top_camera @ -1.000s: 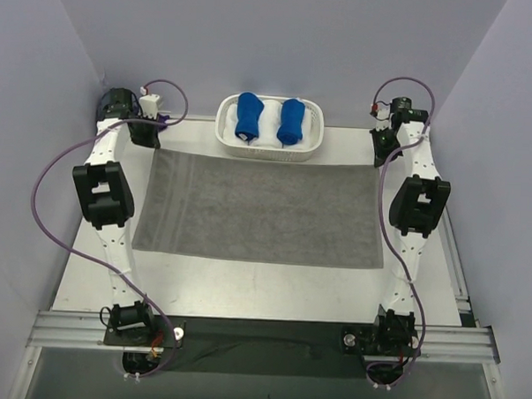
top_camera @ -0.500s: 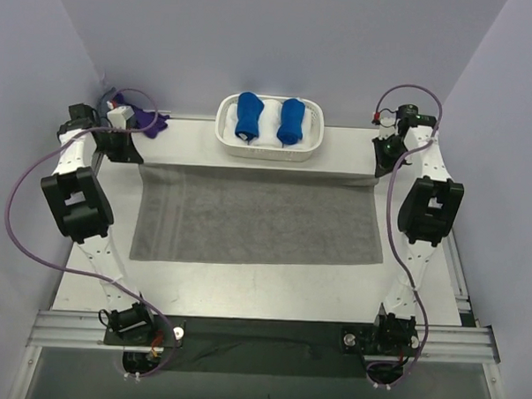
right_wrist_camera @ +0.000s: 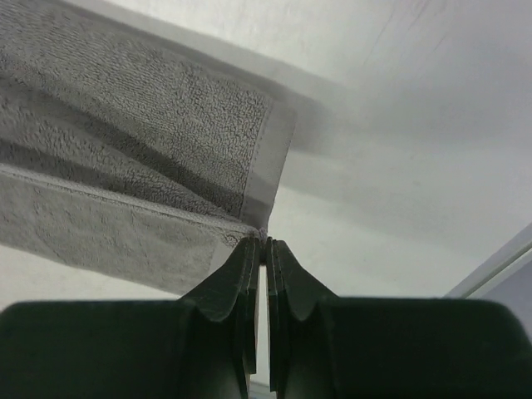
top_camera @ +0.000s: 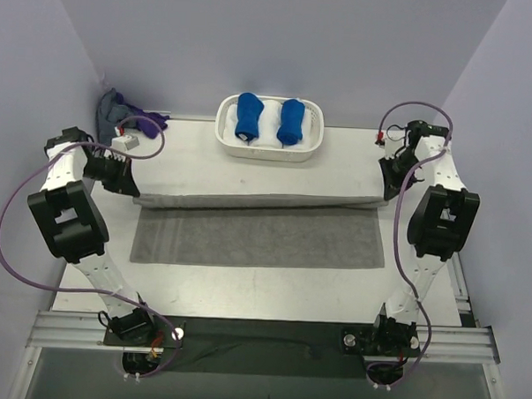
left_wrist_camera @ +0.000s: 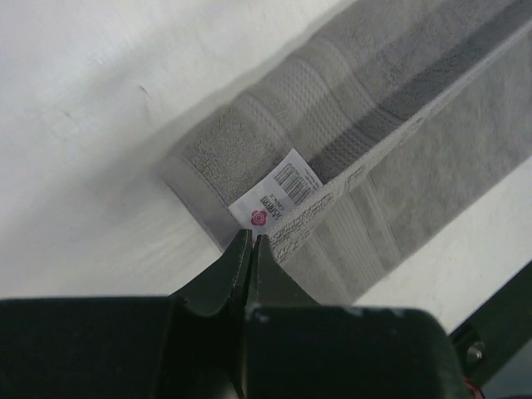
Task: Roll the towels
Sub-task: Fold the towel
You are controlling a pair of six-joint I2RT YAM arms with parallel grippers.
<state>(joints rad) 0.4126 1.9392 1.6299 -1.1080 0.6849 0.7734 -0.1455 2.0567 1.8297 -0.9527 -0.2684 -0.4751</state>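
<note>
Across the middle of the overhead frame the grey towel (top_camera: 255,239) lies with its near half flat on the table (top_camera: 244,291). Its far edge, spread flat a second ago, is now raised and drawn nearer as a long fold. At centre left the left gripper (top_camera: 134,189) and at centre right the right gripper (top_camera: 383,189) each pinch a far corner tight. This looks like a lengthwise fold before rolling. Beyond, at upper centre, the white basket (top_camera: 268,152) holds blue bundles (top_camera: 248,117), untouched.
</note>
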